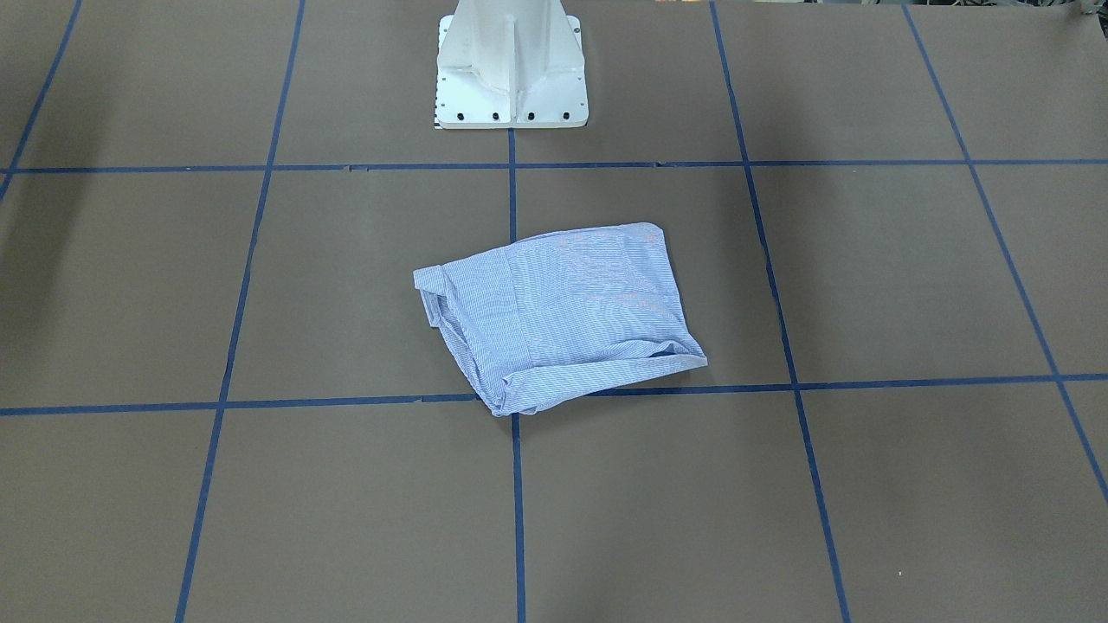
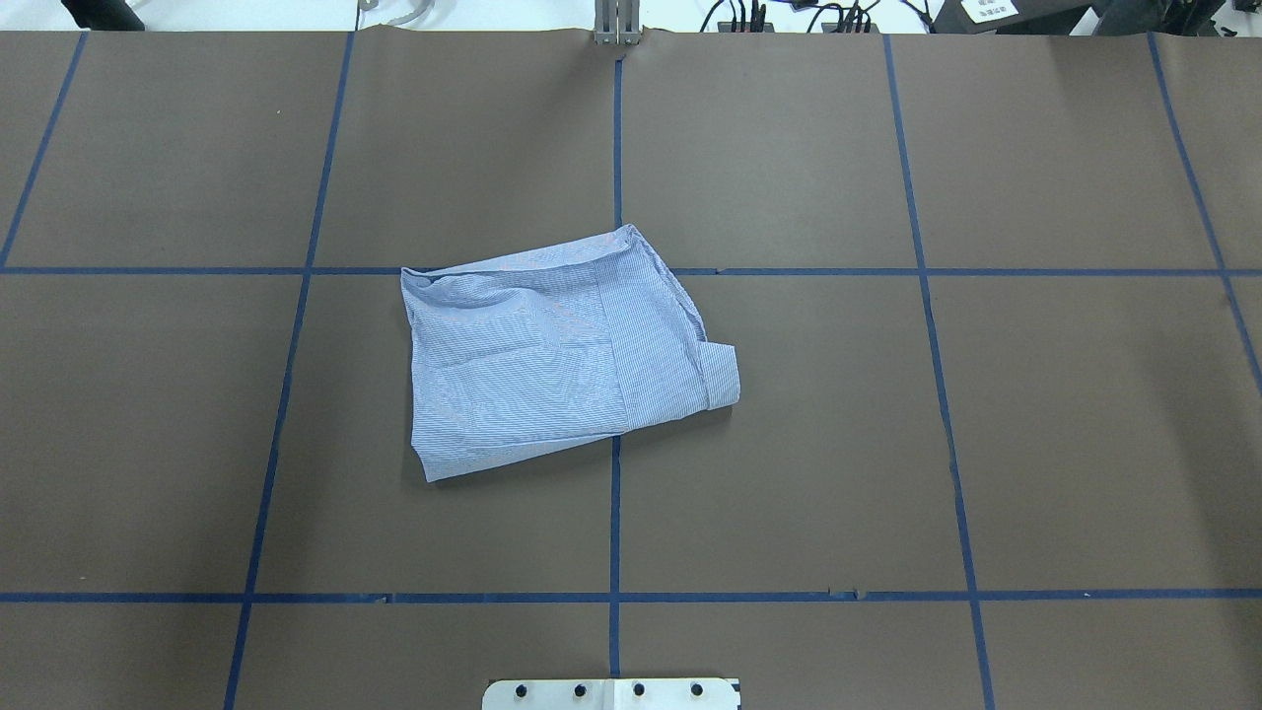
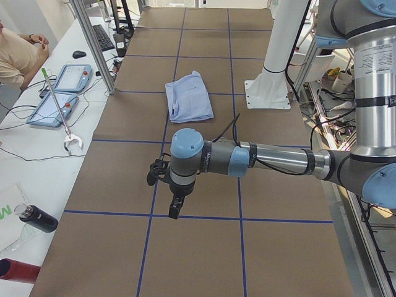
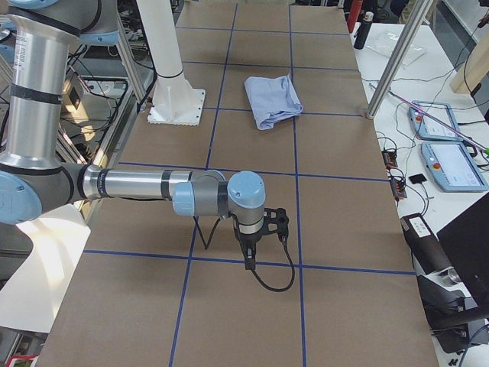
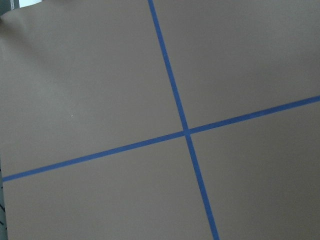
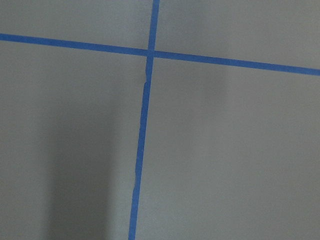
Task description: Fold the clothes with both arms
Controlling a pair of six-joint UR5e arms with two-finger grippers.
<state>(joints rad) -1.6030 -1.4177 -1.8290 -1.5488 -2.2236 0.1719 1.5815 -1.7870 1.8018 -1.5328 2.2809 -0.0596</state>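
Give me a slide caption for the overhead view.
Folded light blue striped shirt lying near the middle of the brown, blue-taped table.

Light blue, white-striped shirt [image 2: 532,365]; brown table [image 2: 789,444] gridded with blue tape [image 2: 614,513].

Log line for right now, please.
shirt: folded bundle, nothing touching it | left gripper: far from shirt, jaws unclear | right gripper: far from shirt, jaws unclear

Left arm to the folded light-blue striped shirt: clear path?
Probably yes. Nothing lies on the brown table between the silver-grey left arm and the folded light-blue striped shirt; whether it stretches that far is unclear.
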